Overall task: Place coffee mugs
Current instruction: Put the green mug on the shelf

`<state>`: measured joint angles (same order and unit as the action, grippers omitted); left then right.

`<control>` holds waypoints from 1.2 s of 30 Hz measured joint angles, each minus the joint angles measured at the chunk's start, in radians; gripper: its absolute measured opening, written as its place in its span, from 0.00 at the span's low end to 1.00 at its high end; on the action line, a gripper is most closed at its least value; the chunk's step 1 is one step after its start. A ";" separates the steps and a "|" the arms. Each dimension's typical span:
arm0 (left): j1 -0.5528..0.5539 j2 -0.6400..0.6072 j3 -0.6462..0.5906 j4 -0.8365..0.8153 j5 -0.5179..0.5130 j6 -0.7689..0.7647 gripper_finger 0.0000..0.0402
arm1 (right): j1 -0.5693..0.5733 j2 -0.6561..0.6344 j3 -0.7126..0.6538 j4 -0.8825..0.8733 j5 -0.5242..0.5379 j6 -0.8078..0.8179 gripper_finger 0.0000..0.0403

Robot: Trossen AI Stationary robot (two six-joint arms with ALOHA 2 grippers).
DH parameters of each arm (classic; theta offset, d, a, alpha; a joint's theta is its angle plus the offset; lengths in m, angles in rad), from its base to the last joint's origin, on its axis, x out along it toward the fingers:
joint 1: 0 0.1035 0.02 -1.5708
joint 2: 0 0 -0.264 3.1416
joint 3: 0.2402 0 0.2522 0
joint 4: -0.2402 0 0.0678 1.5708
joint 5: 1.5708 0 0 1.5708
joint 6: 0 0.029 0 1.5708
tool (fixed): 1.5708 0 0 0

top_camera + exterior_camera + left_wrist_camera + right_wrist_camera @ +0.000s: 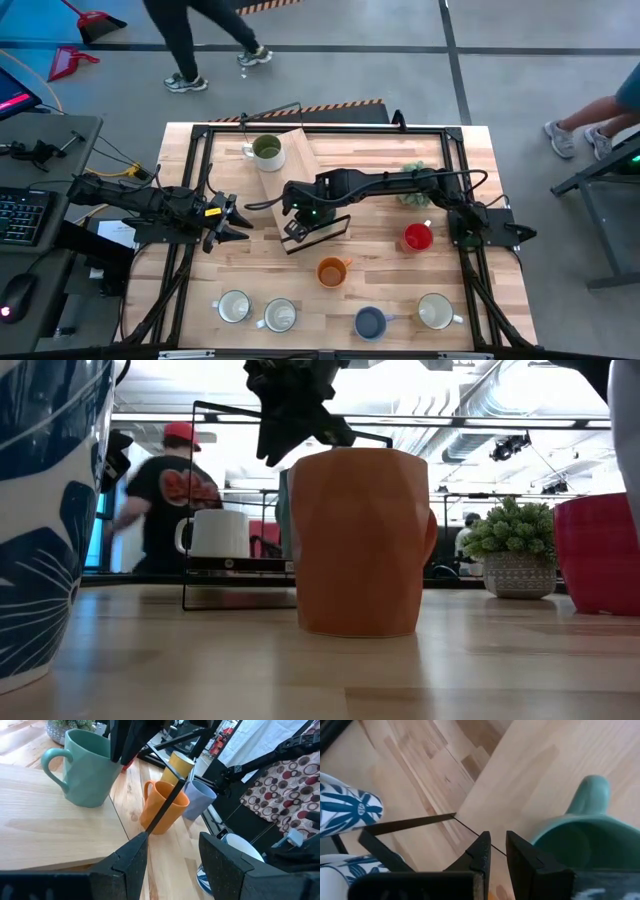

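right gripper [497, 851] fingers narrowly apart, closed on thin black frame, just beside teal mug [570, 837]; left gripper [172, 852] spread wide.

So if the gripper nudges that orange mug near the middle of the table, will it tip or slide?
The orange mug stands upright on a broad flat base on the smooth wooden table, so it would probably slide rather than tip. It looks ceramic: stiff, probably fairly heavy, and likely to chip if knocked over.

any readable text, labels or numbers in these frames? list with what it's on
None readable.
Yellow label on the left arm in the high view: too small to read.
Red print on the black T-shirt of the person in the low view: blurred.
The mugs show none: the white mug has only a blue leaf pattern.
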<state>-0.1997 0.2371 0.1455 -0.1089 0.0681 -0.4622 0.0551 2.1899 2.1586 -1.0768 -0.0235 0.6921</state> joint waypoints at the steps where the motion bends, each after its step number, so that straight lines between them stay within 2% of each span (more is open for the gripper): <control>1: 0.000 0.000 0.000 0.000 0.000 0.000 0.41 | 0.000 0.000 0.000 -0.006 0.001 0.004 0.10; 36: 0.000 0.000 0.000 0.000 0.000 0.002 0.41 | 0.000 -0.003 0.000 -0.119 0.022 0.015 0.10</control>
<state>-0.1997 0.2375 0.1455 -0.1093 0.0681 -0.4606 0.0553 2.1872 2.1586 -1.1961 -0.0013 0.7074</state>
